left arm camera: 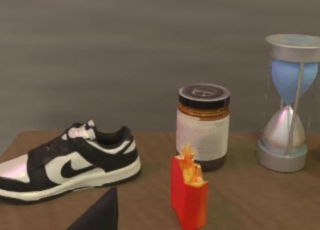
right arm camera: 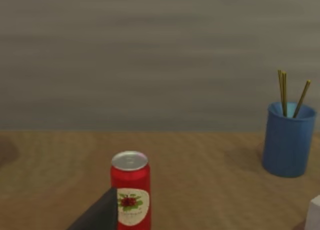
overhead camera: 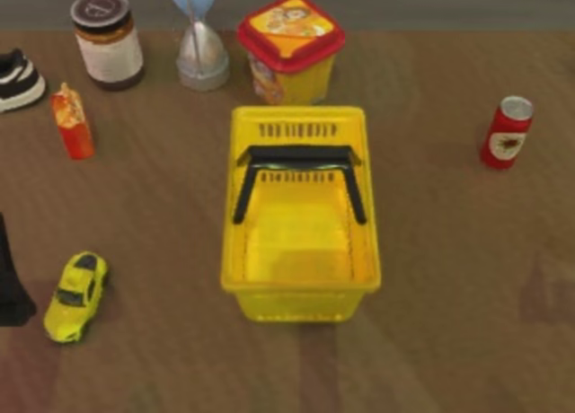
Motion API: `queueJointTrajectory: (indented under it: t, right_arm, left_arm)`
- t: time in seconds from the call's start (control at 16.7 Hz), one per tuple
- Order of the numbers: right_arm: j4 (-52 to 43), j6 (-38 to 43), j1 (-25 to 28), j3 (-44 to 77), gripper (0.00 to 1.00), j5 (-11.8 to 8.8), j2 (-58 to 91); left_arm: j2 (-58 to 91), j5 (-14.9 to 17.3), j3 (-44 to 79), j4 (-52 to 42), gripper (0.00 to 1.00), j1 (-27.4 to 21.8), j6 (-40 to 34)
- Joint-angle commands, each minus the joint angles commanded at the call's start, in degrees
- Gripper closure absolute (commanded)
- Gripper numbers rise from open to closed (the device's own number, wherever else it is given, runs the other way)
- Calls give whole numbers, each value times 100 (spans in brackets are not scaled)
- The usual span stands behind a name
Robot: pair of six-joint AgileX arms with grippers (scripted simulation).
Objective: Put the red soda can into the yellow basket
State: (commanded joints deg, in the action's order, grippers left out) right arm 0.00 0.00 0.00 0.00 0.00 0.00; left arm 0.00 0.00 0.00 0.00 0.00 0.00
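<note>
The red soda can [overhead camera: 506, 132] stands upright on the right side of the table, silver top up and white label facing out. It is well apart from the yellow basket [overhead camera: 235, 251], which sits in the middle with its black handle [overhead camera: 300, 155] folded across the opening. In the right wrist view the can [right arm camera: 130, 195] is close ahead, just beside one dark fingertip [right arm camera: 100, 215] of my right gripper, which holds nothing. My right arm is outside the top view. My left arm [overhead camera: 9, 283] is parked at the left edge, with one dark fingertip [left arm camera: 100, 215] in its wrist view.
A red-lidded yellow tub [overhead camera: 290, 48], an hourglass [overhead camera: 200, 36] and a jar [overhead camera: 108, 39] line the back. At the left are a shoe [overhead camera: 16, 79], a red-orange carton [overhead camera: 72, 121] and a yellow toy car [overhead camera: 76, 296]. A blue cup [right arm camera: 289, 139] holds sticks.
</note>
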Motion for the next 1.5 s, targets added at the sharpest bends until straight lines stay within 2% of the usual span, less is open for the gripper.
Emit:
queueJointTrajectory:
  t: [0.3,0.6,0.96,1.5]
  right_arm:
    - [-186,-73,58,284,0,-47,297]
    - [-1115,-438,243,1831,0,-169,1842]
    - [-2945,-1120,419,4984,0,-221,4903]
    - [-6293,-2392,609,10784,0,-139,10487]
  left_arm:
    - [0,0,0,0,0,0,0]
    - [0,0,0,0,0,0,0]
    - [0,0,0,0,0,0,0]
    - [0,0,0,0,0,0,0]
